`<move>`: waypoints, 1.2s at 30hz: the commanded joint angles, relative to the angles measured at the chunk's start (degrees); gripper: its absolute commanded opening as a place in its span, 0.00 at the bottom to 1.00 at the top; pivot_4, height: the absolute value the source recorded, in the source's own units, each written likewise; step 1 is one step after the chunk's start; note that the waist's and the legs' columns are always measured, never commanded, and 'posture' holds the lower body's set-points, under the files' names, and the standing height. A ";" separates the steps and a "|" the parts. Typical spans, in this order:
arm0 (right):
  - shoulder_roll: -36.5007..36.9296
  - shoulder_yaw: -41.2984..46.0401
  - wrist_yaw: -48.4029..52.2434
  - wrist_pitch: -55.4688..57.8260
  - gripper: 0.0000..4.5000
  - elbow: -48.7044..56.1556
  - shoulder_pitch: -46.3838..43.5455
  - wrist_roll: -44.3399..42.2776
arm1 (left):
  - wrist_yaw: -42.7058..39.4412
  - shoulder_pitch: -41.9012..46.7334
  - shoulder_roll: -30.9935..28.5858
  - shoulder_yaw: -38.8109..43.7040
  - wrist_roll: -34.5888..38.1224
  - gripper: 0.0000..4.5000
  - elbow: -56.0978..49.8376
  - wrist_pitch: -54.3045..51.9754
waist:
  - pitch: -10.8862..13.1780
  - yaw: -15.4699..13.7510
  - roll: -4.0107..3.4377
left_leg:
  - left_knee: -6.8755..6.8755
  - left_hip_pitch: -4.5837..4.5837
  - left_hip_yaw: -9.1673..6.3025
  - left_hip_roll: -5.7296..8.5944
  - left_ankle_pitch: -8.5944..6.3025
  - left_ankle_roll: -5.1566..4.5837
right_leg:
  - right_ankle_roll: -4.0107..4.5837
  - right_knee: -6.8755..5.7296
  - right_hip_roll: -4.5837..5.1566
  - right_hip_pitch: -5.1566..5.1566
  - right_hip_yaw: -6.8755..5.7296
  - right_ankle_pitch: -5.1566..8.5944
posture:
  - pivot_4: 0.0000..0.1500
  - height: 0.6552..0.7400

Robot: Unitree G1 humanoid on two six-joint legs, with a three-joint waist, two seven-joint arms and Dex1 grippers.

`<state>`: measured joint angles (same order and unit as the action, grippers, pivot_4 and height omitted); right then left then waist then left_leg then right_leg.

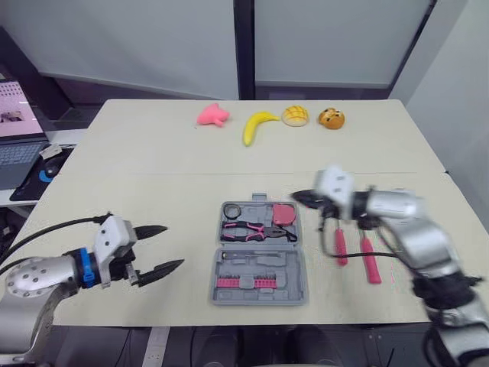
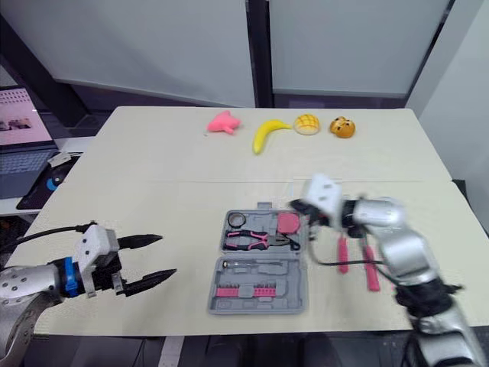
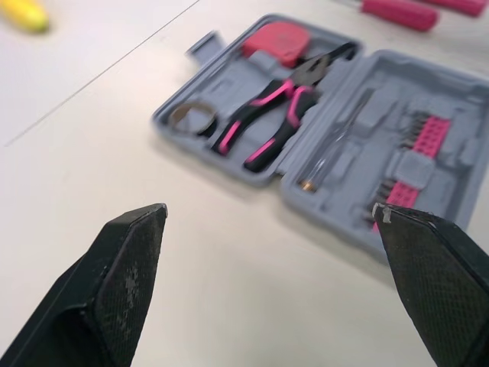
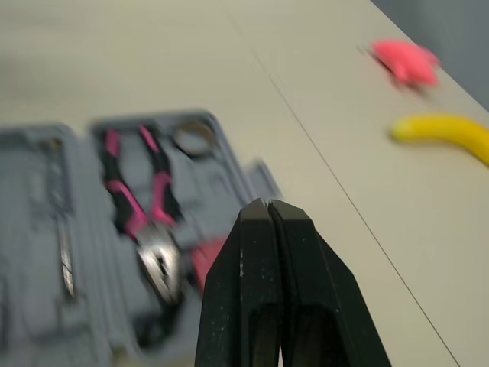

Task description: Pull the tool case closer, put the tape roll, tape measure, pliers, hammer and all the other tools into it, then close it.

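Pliers (image 1: 257, 230) inside open tool case (image 1: 293, 265)

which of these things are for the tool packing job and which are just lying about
For the job: tool case; tape roll, pliers and tape measure, already in it; pink-handled tools on the table beside it.

Lying about: pink toy, banana, yellow bun, brown bun, laptop.

The tool case (image 1: 296, 289) is matt grey moulded plastic. The pliers (image 3: 284, 95) have a bare metal nose and pink-and-black rubbery grips. The bench (image 1: 153, 168) is smooth and matt. The left pincer (image 3: 269, 208) has black pads (image 3: 130, 267) that look finely rough.
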<state>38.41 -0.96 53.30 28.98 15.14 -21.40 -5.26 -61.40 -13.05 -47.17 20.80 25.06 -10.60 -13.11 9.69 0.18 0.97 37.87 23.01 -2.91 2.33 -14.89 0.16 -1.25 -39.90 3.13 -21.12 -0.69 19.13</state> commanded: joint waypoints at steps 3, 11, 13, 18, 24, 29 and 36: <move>5.26 12.79 -1.78 -4.02 0.01 0.07 11.26 -2.03 | 1.77 -2.35 1.97 6.48 0.15 1.00 6.71 3.86 | 0.00 0.08 0.00 | -0.04 -0.01 -0.01 -0.10 0.00 0.00 | 0.03 -0.05 -0.09 -0.01 -0.04 0.02 | 1.00 0.76; 5.87 25.40 -2.61 -13.16 0.38 -5.73 34.11 -2.17 | 4.32 -5.29 4.65 10.01 -1.37 1.00 21.11 9.50 | -0.03 -0.07 0.03 | 0.00 -0.04 0.06 -0.10 0.00 0.00 | 0.03 -0.05 -0.05 0.09 -0.01 0.02 | 1.00 0.76; 5.62 26.38 -2.40 -13.86 0.49 -6.63 38.06 -2.63 | 4.86 -6.28 5.57 10.12 -1.72 1.00 23.41 11.09 | -0.03 -0.06 0.04 | 0.00 -0.07 0.06 -0.11 0.00 -0.01 | 0.02 -0.04 -0.05 0.12 -0.01 0.02 | 1.00 0.76; 6.40 26.76 -2.38 -15.28 0.78 -7.84 42.34 -3.16 | 5.01 -7.92 6.68 9.86 -1.91 1.00 26.93 13.48 | -0.07 -0.03 0.07 | -0.01 -0.09 0.06 -0.13 0.00 0.00 | 0.02 -0.05 -0.04 0.11 -0.01 0.02 | 1.00 0.76; 7.14 25.48 -3.22 -12.36 0.99 -8.00 38.86 -4.66 | 4.26 -7.79 6.61 8.68 -2.91 1.00 28.08 17.45 | -0.12 -0.11 0.10 | -0.01 -0.08 0.06 -0.13 -0.01 0.00 | 0.02 -0.04 -0.02 0.09 -0.01 0.02 | 1.00 0.76; 6.69 23.12 -5.08 -4.29 0.99 -6.52 31.15 -7.15 | 2.42 -6.43 6.49 6.18 -3.28 1.00 24.91 19.02 | -0.14 -0.11 0.10 | -0.01 -0.07 0.06 -0.13 -0.01 0.00 | 0.02 -0.03 -0.01 0.10 -0.01 0.02 | 1.00 0.76; 3.87 15.10 -12.95 6.25 0.99 -8.46 18.87 -5.30 | -3.48 -2.75 4.53 -0.84 -2.47 1.00 14.91 16.64 | -0.17 -0.10 0.10 | 0.00 -0.06 0.04 -0.12 0.00 0.00 | 0.03 -0.04 -0.01 0.10 -0.03 0.01 | 1.00 0.76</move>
<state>42.46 14.81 42.24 33.65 6.49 -1.76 -11.22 -63.56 -16.16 -41.47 20.50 21.70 7.16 3.82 9.52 0.08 1.07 37.86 22.96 -2.86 2.22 -14.89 0.16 -1.21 -39.94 3.12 -21.02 -0.71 19.14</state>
